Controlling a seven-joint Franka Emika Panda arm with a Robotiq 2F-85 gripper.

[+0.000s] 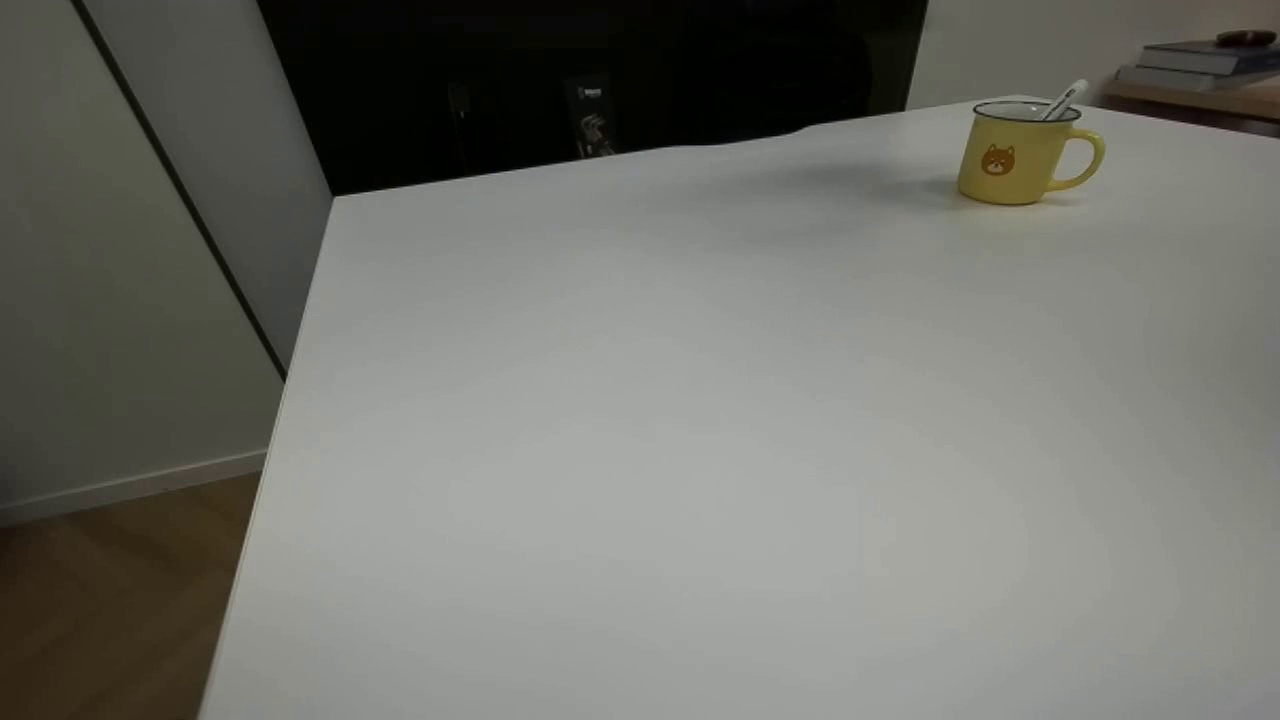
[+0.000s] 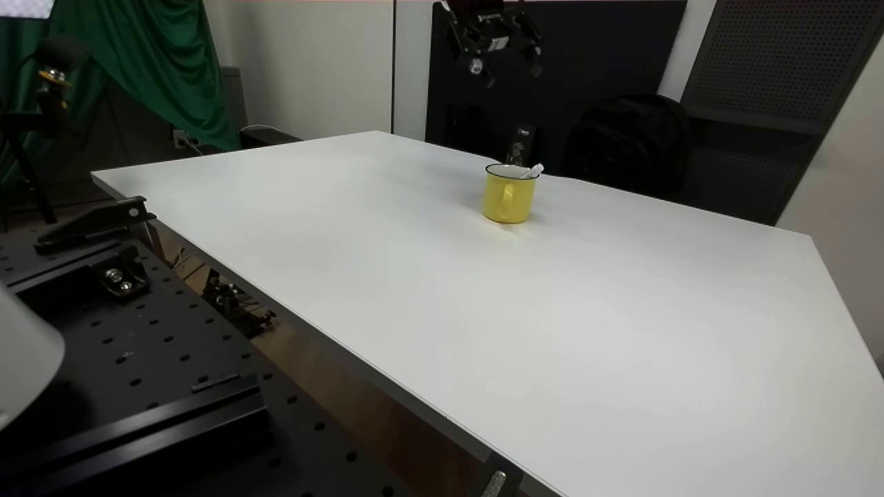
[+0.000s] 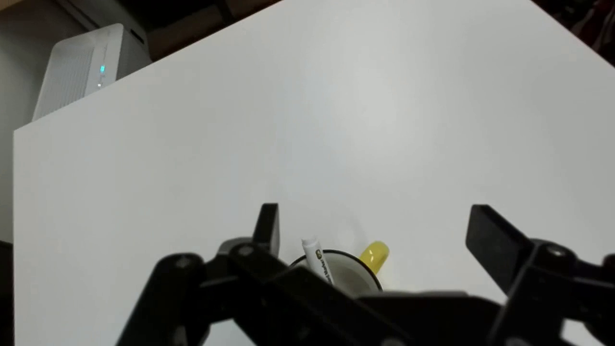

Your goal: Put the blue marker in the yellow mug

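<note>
The yellow mug stands upright on the white table, near the back; it also shows in an exterior view. In the wrist view, its handle and part of its rim show. The marker leans inside the mug, with its whitish end sticking out above the rim; this also shows in an exterior view and the wrist view. Its blue end is hidden. My gripper is open and empty, its fingers wide apart. In an exterior view, the gripper hangs well above the mug, apart from it.
The white table fills most of the views. A black perforated platform adjoins its edge. Books lie on a wooden surface beyond. A white device stands past the table's edge. A dark backpack is behind.
</note>
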